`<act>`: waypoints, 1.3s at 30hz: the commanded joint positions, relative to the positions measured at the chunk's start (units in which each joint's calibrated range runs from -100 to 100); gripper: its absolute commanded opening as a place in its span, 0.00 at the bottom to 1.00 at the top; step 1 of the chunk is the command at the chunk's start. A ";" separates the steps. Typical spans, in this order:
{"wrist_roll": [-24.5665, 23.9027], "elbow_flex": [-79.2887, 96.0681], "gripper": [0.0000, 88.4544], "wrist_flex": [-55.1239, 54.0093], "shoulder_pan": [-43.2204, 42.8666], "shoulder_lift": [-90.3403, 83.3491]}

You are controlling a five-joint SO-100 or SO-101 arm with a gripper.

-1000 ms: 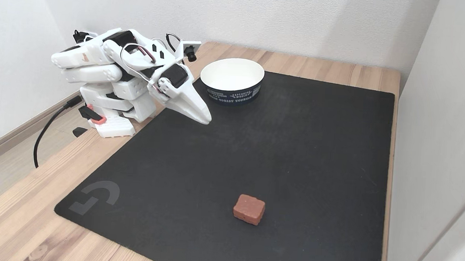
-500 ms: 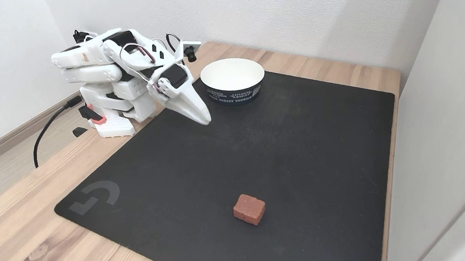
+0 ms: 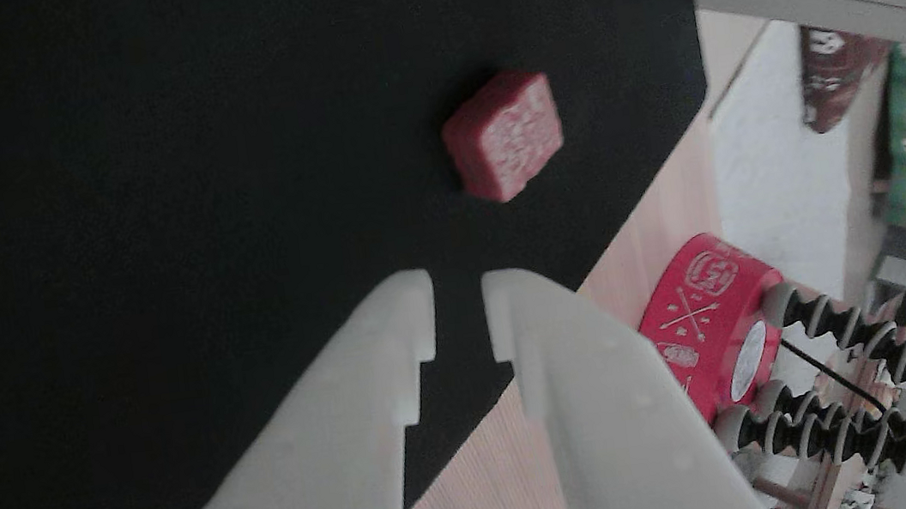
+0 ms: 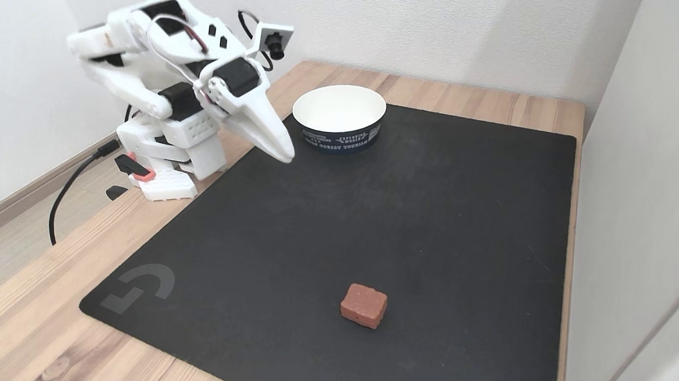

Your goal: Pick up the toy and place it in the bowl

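White gripper (image 3: 460,314), jaws a narrow slit apart and holding nothing, hangs above the black mat (image 4: 372,228), well apart from the toy (image 4: 364,305).

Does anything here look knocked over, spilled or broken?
Nothing stands out. The toy lies flat on the black mat, the bowl stands upright at the mat's far edge, and the hand hangs in the air beside the bowl, holding nothing.
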 commanded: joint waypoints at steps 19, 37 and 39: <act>0.28 -57.82 0.03 0.29 11.50 58.31; 0.34 -102.97 0.03 11.21 12.00 99.24; 0.34 -105.40 0.03 12.23 11.92 101.49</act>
